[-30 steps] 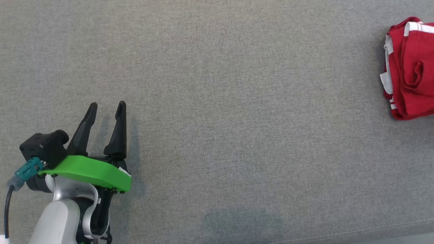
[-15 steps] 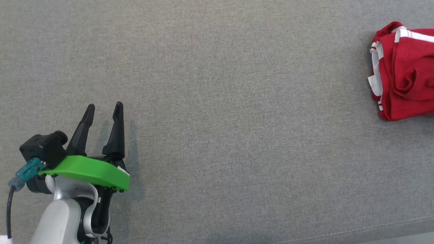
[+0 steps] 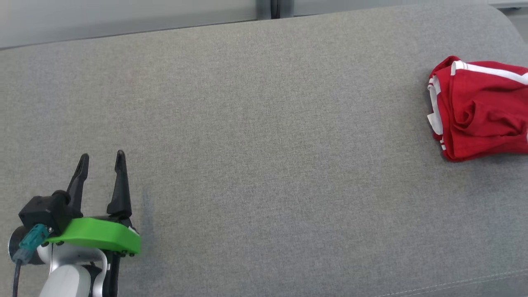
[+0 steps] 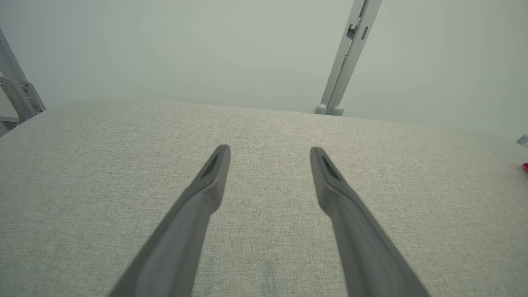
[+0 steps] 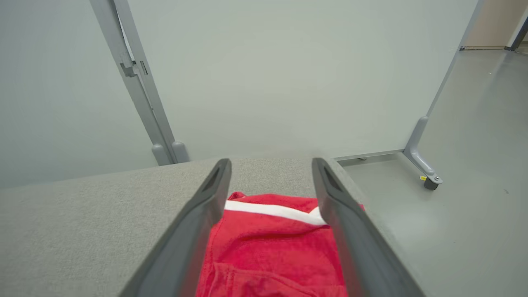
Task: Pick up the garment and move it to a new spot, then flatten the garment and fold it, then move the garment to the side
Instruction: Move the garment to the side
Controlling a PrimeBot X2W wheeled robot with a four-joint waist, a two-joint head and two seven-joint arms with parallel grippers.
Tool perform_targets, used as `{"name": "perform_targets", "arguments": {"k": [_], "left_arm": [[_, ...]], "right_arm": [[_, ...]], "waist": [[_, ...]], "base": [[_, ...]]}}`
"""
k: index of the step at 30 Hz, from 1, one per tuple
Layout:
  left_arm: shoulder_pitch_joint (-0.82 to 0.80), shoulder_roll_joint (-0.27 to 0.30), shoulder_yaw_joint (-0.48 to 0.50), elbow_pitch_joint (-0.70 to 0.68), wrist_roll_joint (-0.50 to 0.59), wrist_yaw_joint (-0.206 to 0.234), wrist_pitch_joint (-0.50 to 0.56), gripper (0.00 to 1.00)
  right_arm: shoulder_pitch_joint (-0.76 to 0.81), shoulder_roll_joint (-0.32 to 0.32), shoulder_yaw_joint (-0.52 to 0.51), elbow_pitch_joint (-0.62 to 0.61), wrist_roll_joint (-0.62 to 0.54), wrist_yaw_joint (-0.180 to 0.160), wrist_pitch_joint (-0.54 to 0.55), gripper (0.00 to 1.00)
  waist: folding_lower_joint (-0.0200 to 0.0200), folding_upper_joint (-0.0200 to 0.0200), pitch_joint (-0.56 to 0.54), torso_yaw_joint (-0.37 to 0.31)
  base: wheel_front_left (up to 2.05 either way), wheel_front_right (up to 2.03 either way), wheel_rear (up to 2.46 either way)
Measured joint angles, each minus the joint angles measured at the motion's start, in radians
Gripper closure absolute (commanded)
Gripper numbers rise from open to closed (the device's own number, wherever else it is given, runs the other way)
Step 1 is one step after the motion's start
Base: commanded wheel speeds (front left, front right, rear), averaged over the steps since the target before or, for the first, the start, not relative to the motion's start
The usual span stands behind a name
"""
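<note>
**Locating the garment at the far right, under the right arm**

We find the red garment (image 3: 478, 109) with white trim lying as a rumpled, folded bundle at the right end of the grey padded surface (image 3: 264, 123). It sits close to that surface's rounded corner. In the head view it runs out of the picture on the right, so we cannot settle its long axis. The part that shows is about as wide as it is deep.

The right gripper (image 5: 271, 163) points nearly level over the garment. The white stripe crosses between the two fingers at the bundle's far side. The fingers stand wide apart and grip nothing. They do not touch the cloth.

The left gripper (image 3: 102, 155) is at the opposite end, well apart from the garment, fingers spread over bare fabric and empty.

We judge that any next reach for the garment belongs to the right arm, with the cloth directly ahead of and below it.

The surface is even woven cloth with a seam at the near edge. Beyond it stand pale wall panels, a grey upright post (image 4: 350, 53) and a castered foot (image 5: 429, 179) on a smooth grey floor (image 5: 474, 123).
</note>
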Motion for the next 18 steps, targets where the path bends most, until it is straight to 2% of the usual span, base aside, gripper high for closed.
{"name": "perform_targets", "arguments": {"k": [3,8,12,18], "left_arm": [[0.030,0.012,0.012,0.019,0.026,0.003,-0.033,0.00],[0.076,0.020,0.019,0.061,0.061,0.004,-0.077,0.00],[0.099,0.012,0.014,0.091,0.076,0.004,-0.092,0.00],[0.167,0.005,0.004,0.152,0.085,0.004,-0.094,0.00]], "right_arm": [[0.088,0.046,0.015,-0.003,-0.019,-0.004,-0.074,0.00],[0.193,0.064,0.047,-0.014,-0.110,-0.011,-0.201,0.00],[0.275,0.109,0.035,-0.013,-0.121,-0.020,-0.277,0.00],[0.363,0.187,0.039,-0.008,-0.139,-0.026,-0.278,0.00]], "waist": [[0.0000,0.0000,-0.036,0.001],[0.0000,0.0000,-0.095,0.003],[0.0000,0.0000,-0.138,0.013],[0.0000,0.0000,-0.193,0.036]], "base": [[0.00,0.00,0.00],[0.00,0.00,0.00],[0.00,0.00,0.00],[0.00,0.00,0.00]]}}
